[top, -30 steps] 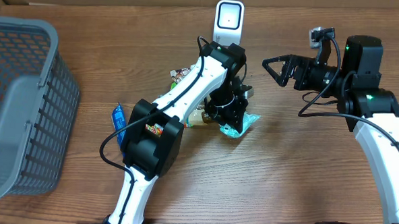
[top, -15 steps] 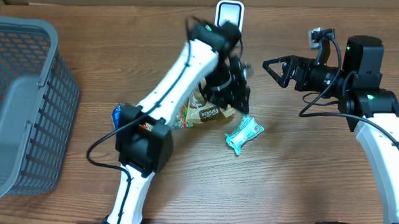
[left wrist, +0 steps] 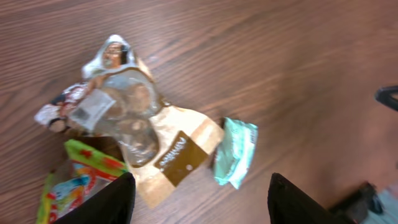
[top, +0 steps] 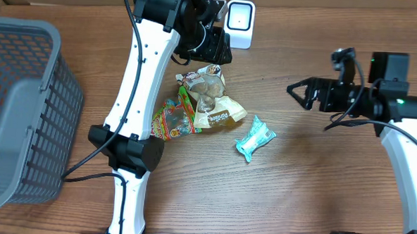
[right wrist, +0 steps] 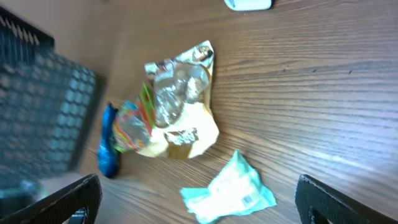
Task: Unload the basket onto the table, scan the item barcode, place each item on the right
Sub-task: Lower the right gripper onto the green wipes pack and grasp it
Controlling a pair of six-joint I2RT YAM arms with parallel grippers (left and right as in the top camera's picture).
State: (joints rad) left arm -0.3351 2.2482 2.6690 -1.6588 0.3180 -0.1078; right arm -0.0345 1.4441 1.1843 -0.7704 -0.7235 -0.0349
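Left gripper (left wrist: 202, 180) hangs open and empty over the snacks (top: 202, 102). Right gripper (top: 298, 93) gapes wide, also empty. The packet (top: 255, 140) lies between them, well apart from the scanner (top: 239, 23). Pinch one edge, leaving what seems its barcode uncovered.

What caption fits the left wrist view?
Open, empty left fingers above a tan clear-window snack pouch, a mint-green packet and a colourful candy bag on a wooden table.

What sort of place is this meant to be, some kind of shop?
Probably a mock shop checkout on a wooden table: a white barcode scanner stands at the back, a grey plastic basket sits at one side, and snack packets lie loose in the middle.
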